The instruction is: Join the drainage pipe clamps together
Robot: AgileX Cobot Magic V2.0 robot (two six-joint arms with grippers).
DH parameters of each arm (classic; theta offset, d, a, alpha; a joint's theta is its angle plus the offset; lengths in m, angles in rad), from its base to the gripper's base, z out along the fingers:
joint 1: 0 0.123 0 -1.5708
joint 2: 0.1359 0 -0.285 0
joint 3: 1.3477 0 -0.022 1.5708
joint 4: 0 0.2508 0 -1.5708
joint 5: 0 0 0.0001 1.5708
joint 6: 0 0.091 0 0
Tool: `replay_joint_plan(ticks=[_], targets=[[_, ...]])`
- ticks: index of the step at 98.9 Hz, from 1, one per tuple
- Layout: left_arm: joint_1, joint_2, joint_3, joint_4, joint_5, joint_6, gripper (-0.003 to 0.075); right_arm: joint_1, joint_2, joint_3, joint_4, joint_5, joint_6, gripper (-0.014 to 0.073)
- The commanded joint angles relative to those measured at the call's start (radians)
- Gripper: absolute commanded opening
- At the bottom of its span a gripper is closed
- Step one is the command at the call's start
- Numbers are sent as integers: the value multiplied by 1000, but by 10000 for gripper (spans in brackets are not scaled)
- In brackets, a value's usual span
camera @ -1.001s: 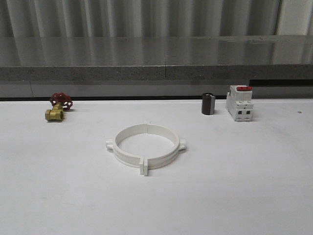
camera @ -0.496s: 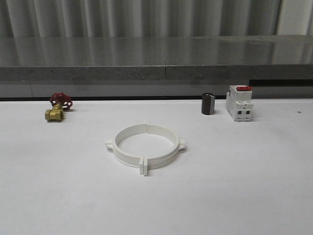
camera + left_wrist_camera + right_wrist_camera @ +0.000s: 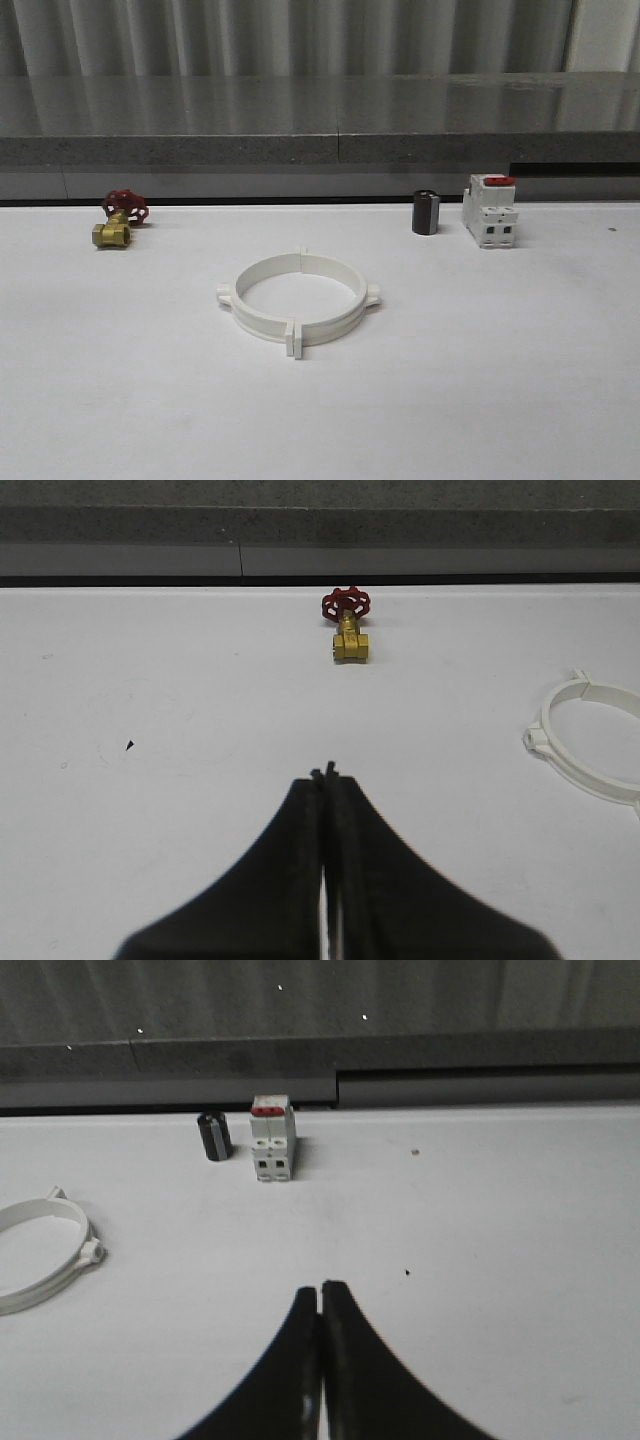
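The two white drainage pipe clamps [image 3: 299, 299] lie flat in the middle of the table, their end flanges meeting so that they form one closed ring. Part of that ring appears in the left wrist view [image 3: 590, 738] and in the right wrist view [image 3: 42, 1250]. My left gripper [image 3: 323, 772] hovers over bare table well to the ring's left, shut with nothing between its fingers. My right gripper [image 3: 320, 1284] hovers over bare table to the ring's right, also shut and empty.
A brass valve with a red handwheel [image 3: 119, 220] sits at the back left. At the back right stand a small dark cylinder [image 3: 426, 212] and a white circuit breaker with a red switch [image 3: 490, 210]. A grey ledge [image 3: 320, 148] runs behind the table.
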Motion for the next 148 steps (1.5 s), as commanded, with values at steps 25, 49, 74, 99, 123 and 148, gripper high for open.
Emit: replay_joint_plan(ticks=[25, 49, 74, 99, 123, 148], targets=[[1, 7, -24, -16, -75, 0, -20, -41, -86, 221, 104, -353, -60, -118], [1, 7, -24, -16, -75, 0, -20, -41, -86, 279, 98, -469, -41, -118], [1, 7, -24, -16, -75, 0, -20, -41, -86, 279, 98, -479, -41, -118], [1, 7, -24, -16, -75, 0, -20, -41, -86, 279, 98, -467, -41, -118], [1, 7, -24, -16, -75, 0, -20, -41, -86, 279, 98, -467, -41, -118], [1, 7, -24, -16, -75, 0, -20, -41, -86, 279, 98, -467, -41, -118]])
